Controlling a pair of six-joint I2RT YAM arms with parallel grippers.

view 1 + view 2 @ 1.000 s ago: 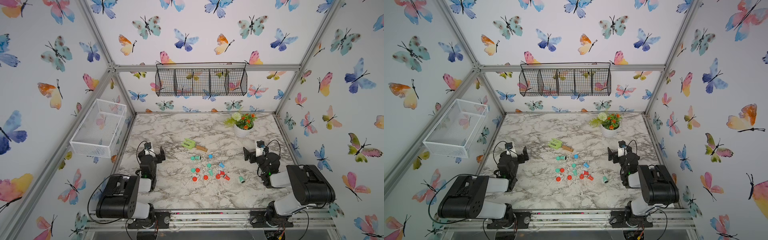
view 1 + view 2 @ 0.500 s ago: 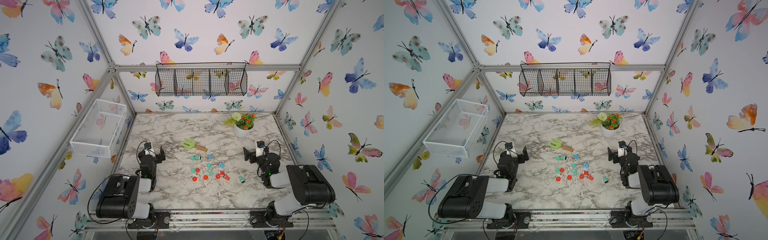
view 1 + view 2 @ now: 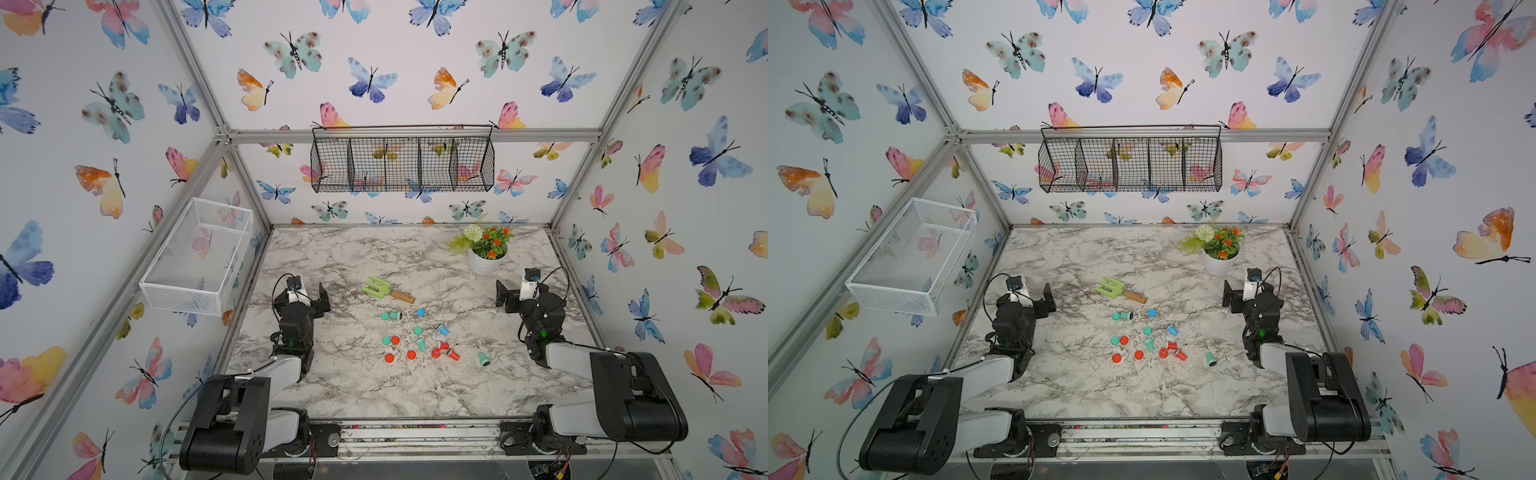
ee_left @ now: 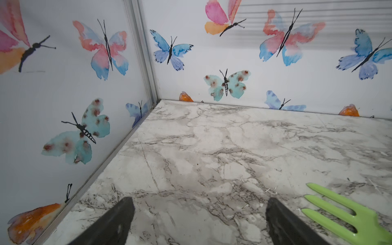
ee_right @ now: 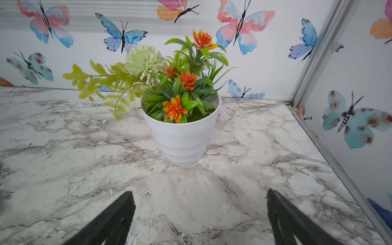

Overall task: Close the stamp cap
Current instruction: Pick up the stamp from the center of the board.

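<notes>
Green toy fork (image 3: 378, 286) on marble tabletop (image 3: 374, 257), white flowerpot (image 3: 484, 265), black wire basket (image 3: 402, 164) on back wall, white mesh basket (image 3: 199, 253)

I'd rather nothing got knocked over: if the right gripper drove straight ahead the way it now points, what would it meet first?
Most likely the white flower pot: it stands dead ahead of the open right gripper in the wrist view, only bare marble table between; how far is unclear.

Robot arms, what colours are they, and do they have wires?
The left arm and right arm are white tubes with chunky black joints. Thin black cables loop beside them, and a green light glows on each wrist. The left tool and right tool each have two flat black fingers.
</notes>
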